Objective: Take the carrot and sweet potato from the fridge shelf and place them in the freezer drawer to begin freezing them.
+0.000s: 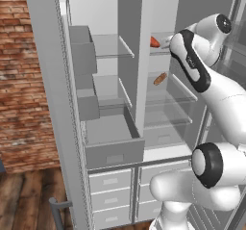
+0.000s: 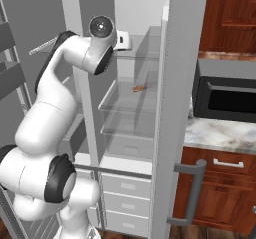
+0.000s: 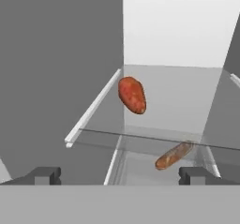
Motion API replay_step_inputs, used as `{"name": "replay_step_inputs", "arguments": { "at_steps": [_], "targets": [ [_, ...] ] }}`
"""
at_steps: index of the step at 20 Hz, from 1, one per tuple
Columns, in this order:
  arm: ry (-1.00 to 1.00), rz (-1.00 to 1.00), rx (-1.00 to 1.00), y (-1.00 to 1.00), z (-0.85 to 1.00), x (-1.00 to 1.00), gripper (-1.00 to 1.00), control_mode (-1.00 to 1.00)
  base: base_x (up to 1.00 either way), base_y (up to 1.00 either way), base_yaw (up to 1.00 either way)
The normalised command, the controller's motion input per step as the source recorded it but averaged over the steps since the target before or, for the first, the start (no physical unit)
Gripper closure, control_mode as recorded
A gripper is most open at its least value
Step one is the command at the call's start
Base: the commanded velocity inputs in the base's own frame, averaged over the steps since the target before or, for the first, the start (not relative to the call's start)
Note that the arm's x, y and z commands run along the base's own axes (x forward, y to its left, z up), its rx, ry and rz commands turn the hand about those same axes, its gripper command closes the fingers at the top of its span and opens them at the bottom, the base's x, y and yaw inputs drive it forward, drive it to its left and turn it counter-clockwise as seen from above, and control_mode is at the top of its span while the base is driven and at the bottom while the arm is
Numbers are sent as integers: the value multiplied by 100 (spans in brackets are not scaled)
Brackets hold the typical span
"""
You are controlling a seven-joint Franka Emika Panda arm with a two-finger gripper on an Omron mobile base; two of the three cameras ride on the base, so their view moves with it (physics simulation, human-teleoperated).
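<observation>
Sitting on the fridge shelf (image 3: 178, 101) near its left edge is one sweet potato (image 3: 131, 94), lying lengthwise from back to front. One brownish-orange piece (image 3: 174, 155) is lying slantwise on the shelf below, toward the right. The gripper (image 3: 121, 175) is hovering before them, jaws spread wide and holding nothing.

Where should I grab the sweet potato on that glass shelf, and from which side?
Grip the sweet potato across its narrow middle, coming straight in from the fridge's open front. It lies lengthwise on the fridge shelf, and the open gripper already faces it.
</observation>
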Motion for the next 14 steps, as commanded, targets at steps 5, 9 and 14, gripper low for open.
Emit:
{"name": "replay_step_inputs", "arguments": {
  "at_steps": [5, 9, 14],
  "targets": [
    [11, 8, 5, 0, 0, 52, -100, -100, 0, 0, 0],
    [4, 8, 0, 0, -8, 39, -100, -100, 0, 0, 0],
    [2, 6, 0, 0, -17, 30, -100, -100, 0, 0, 0]
  ]
}}
